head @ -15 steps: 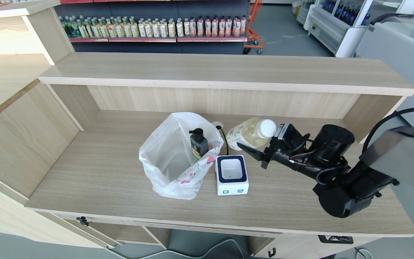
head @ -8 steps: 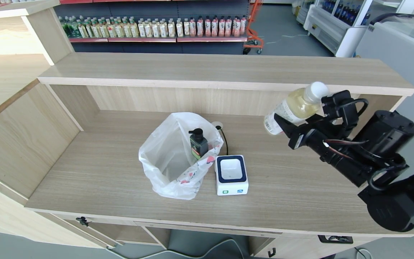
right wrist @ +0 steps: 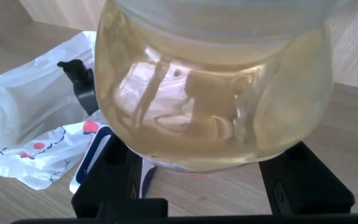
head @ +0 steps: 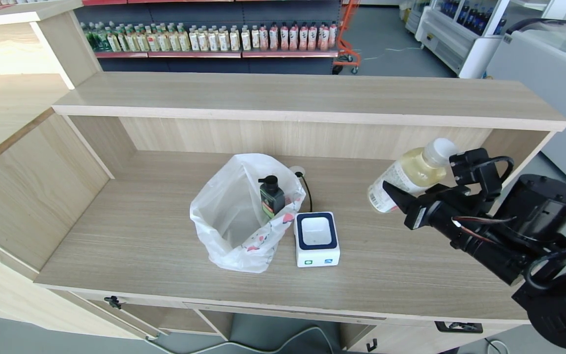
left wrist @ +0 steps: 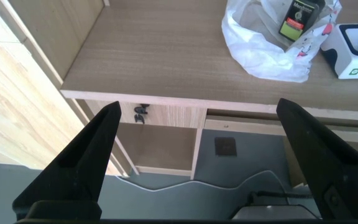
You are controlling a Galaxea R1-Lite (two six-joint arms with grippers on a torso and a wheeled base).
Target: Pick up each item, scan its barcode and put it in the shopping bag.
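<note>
Wooden table (head: 140,231) below, the bottle (head: 407,178) hangs tilted over its right end, right jaws clenched round its body. Liquid-filled, it is probably heavyish, smooth, slightly squashy; mid-body suits. Scanner (head: 316,238) and shopping bag (head: 224,216) sit leftward; left jaws gape empty.

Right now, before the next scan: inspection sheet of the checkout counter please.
Surface: light wood-grain counter, raised ledge behind.
Job's things: white plastic shopping bag stands open, dark pump bottle inside; white square scanner with blue rim beside the bag; clear white-capped bottle of pale yellow liquid held tilted above the counter's right side.
Clutter: nothing seen.
Grippers: right gripper shut on the clear bottle; left gripper open, out in front of the counter's edge.
Cables: black cable runs from behind the scanner toward the back wall.
Surroundings: shelf of drink bottles; white freezers far right.
</note>
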